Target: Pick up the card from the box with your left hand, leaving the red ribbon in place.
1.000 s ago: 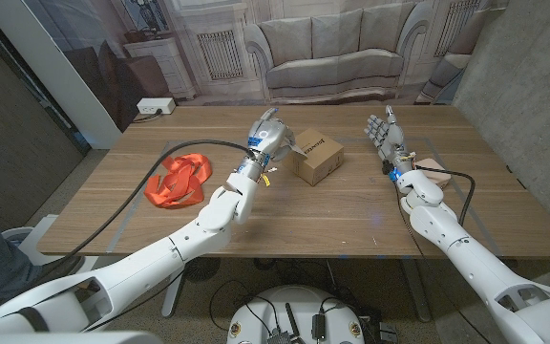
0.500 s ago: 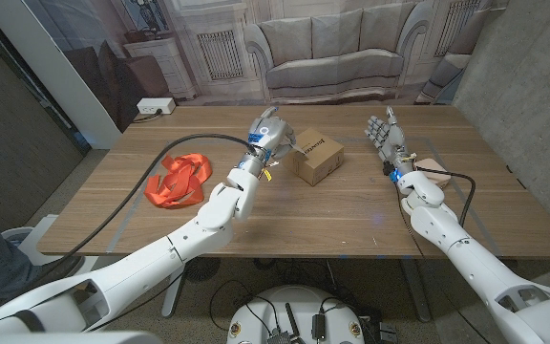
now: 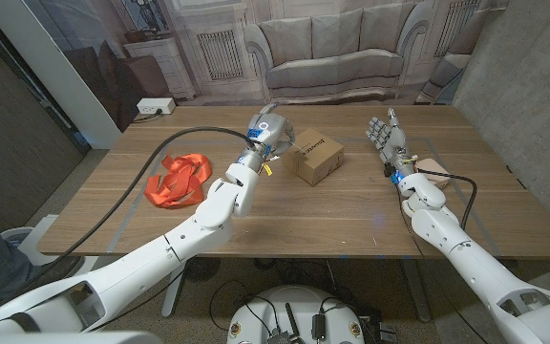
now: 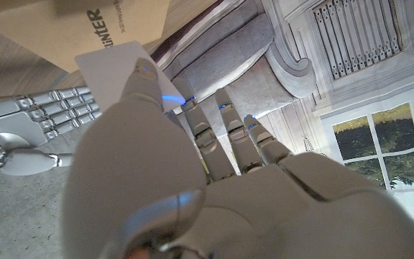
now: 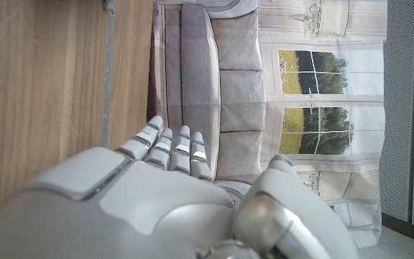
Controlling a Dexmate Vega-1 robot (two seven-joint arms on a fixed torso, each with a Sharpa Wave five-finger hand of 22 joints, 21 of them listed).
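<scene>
A white card [image 4: 112, 70] is pinched in the fingers of my left hand [image 4: 192, 165]. In the head view that hand [image 3: 268, 133] hovers just left of the brown cardboard box [image 3: 315, 157], with the card's edge [image 3: 287, 144] poking toward the box. The box [image 4: 113, 29] with its printed lettering lies just beyond the card. The red ribbon [image 3: 179, 179] lies crumpled on the table, well to the left of the box. My right hand [image 3: 386, 135] stands upright to the right of the box, fingers apart, holding nothing; it also shows as the right hand [image 4: 34, 119] past the card.
A pale pink round object [image 3: 434, 171] lies by my right wrist. A black cable [image 3: 160, 164] arcs over the table's left part along my left arm. The wooden table [image 3: 351, 210] has bare wood in front of the box.
My left hand has drawn a little up and away from the box, keeping the card. The box, ribbon and right hand have stayed put.
</scene>
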